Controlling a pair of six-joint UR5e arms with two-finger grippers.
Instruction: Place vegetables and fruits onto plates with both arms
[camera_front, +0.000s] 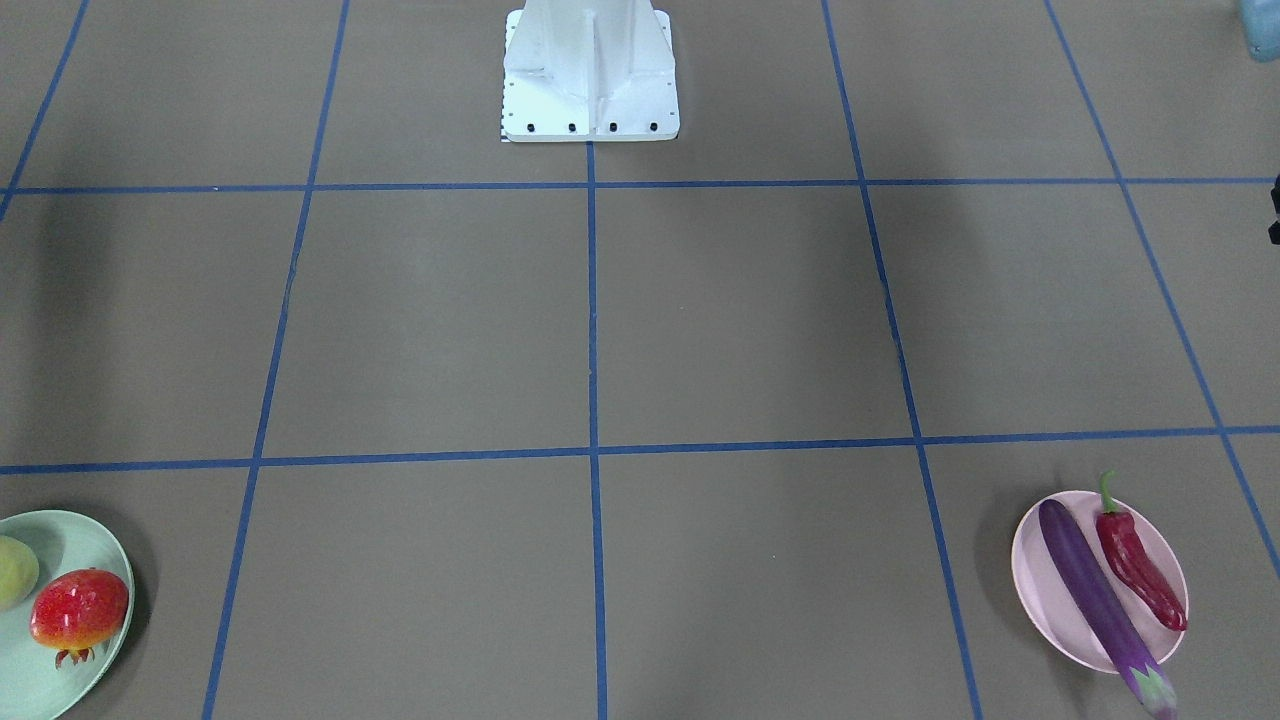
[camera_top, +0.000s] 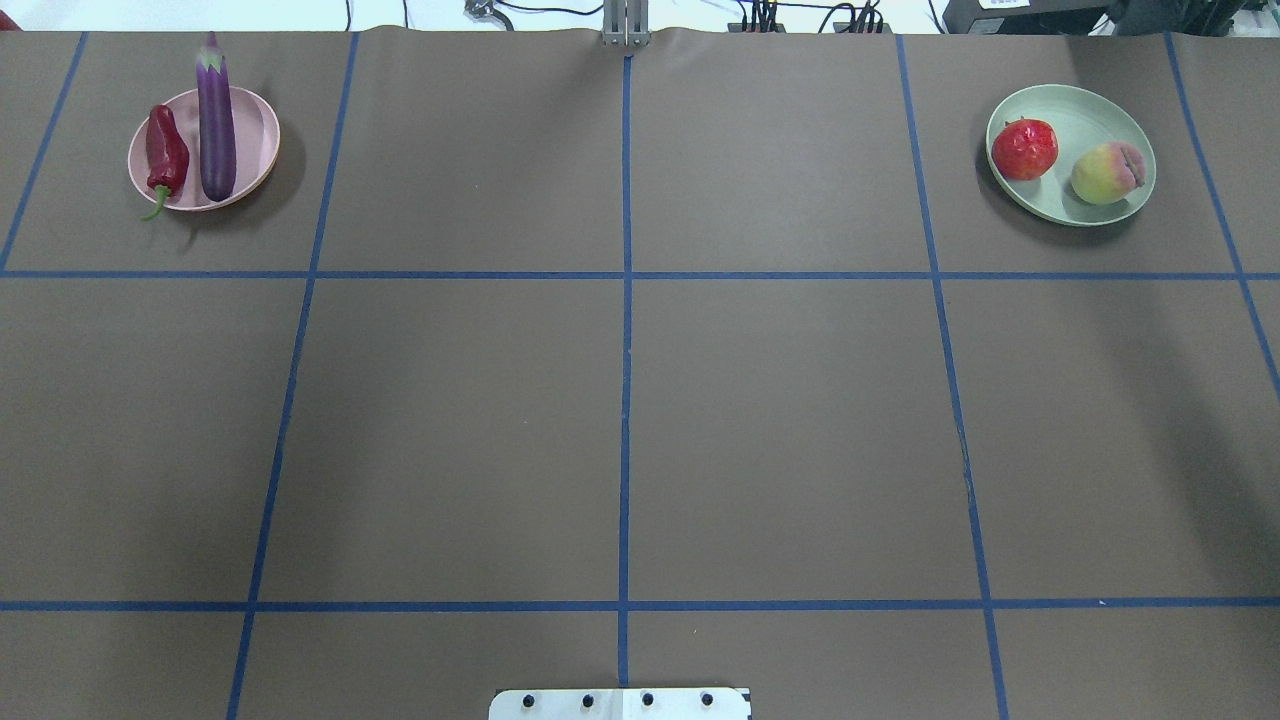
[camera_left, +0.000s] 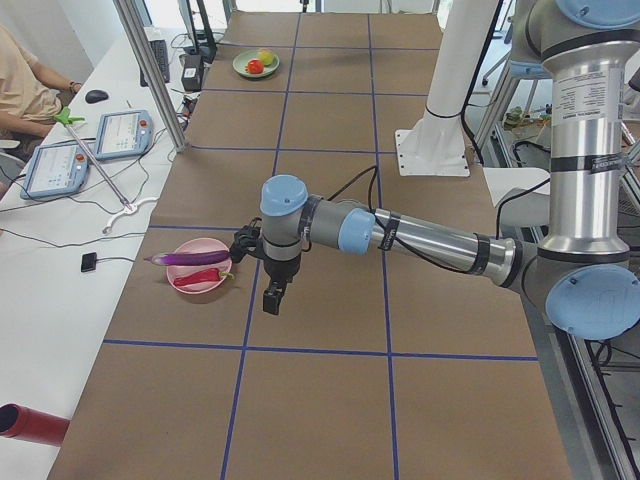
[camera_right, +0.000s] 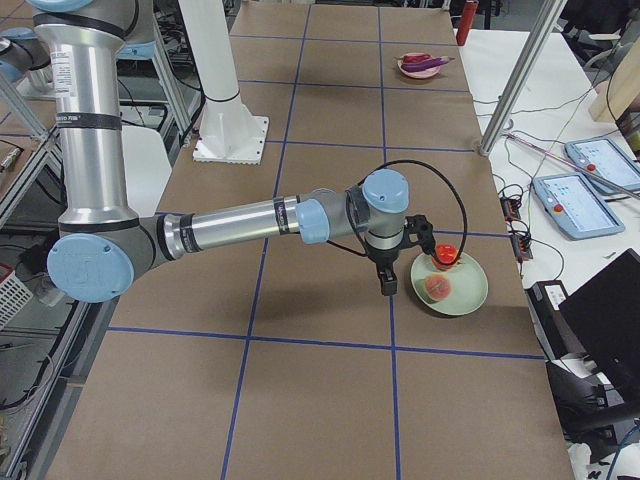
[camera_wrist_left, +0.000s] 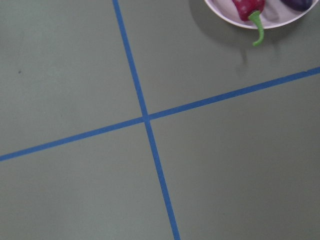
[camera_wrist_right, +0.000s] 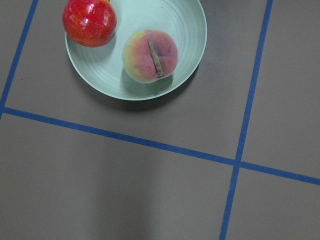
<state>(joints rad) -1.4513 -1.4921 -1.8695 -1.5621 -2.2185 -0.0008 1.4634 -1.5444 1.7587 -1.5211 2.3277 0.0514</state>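
The purple eggplant (camera_top: 215, 120) and the dark-red chili pepper (camera_top: 165, 150) lie side by side on the pale pink plate (camera_top: 255, 140). The peach (camera_top: 1105, 172) and the red pomegranate-like ball (camera_top: 1024, 148) sit on the mint green plate (camera_top: 1085, 110). My left gripper (camera_left: 272, 298) hangs above the table beside the pink plate (camera_left: 205, 247), apart from it. My right gripper (camera_right: 387, 283) hangs just beside the green plate (camera_right: 470, 285). Both grippers show only in the side views, so I cannot tell whether they are open or shut. Neither wrist view shows fingers.
The white base block (camera_front: 590, 75) stands at the table's robot side. Blue tape lines divide the brown table top. Tablets (camera_left: 100, 140), cables and a seated operator are along the white bench beside the table. A red cylinder (camera_left: 30, 425) lies at the bench's near end.
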